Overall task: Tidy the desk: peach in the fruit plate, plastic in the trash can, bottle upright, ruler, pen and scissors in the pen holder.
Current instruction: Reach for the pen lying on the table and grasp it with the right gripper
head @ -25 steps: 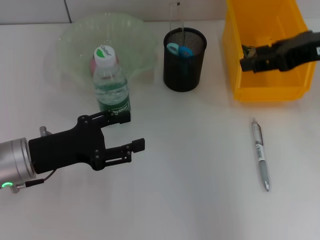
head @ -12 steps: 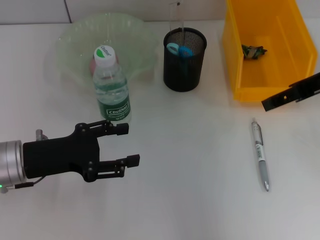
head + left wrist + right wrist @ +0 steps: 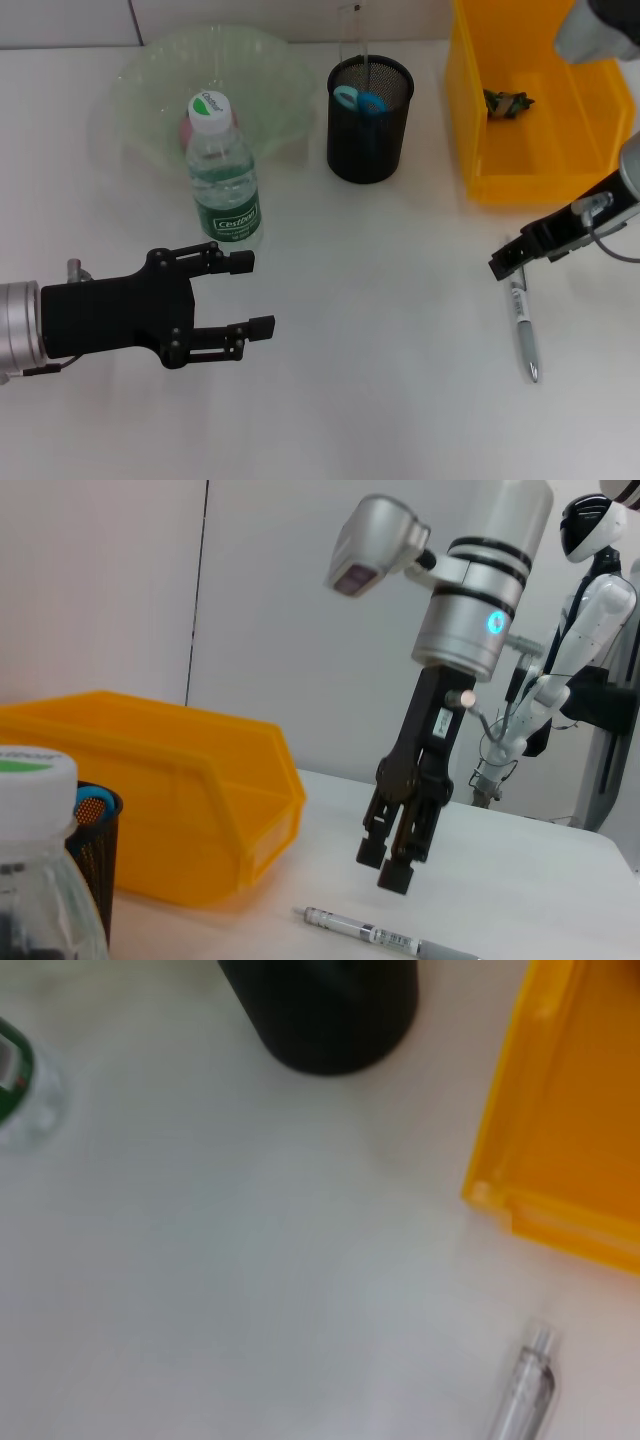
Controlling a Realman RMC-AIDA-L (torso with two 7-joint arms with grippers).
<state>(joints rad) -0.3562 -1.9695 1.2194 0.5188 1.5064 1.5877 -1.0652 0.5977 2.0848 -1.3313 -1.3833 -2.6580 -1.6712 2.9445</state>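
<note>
Left gripper [image 3: 248,294]: nearest the viewer, hovering low over the white tabletop [image 3: 380,390]; fingers spread wide and holding nothing; it sits just in front of the bottle.
Pen [image 3: 522,322]: lying flat on the tabletop on the right, in front of the trash can; its upper end lies under the right gripper.
Right gripper [image 3: 508,260]: hanging just above the pen's upper end; in the left wrist view its fingers [image 3: 398,872] point down, wide open, clear of the pen [image 3: 375,936], gripping nothing.
Bottle [image 3: 222,175]: standing upright, white cap on, just in front of the fruit plate.
Pen holder [image 3: 369,120]: black mesh cup at centre; the scissors [image 3: 358,100] stand inside, blue handles up; the clear ruler [image 3: 352,35] rises from it.
Fruit plate [image 3: 270,75]: far left; the peach [image 3: 186,128] shows pink behind the bottle's cap.
Trash can [image 3: 480,150]: far right; the plastic [image 3: 506,102] lies on its floor.
</note>
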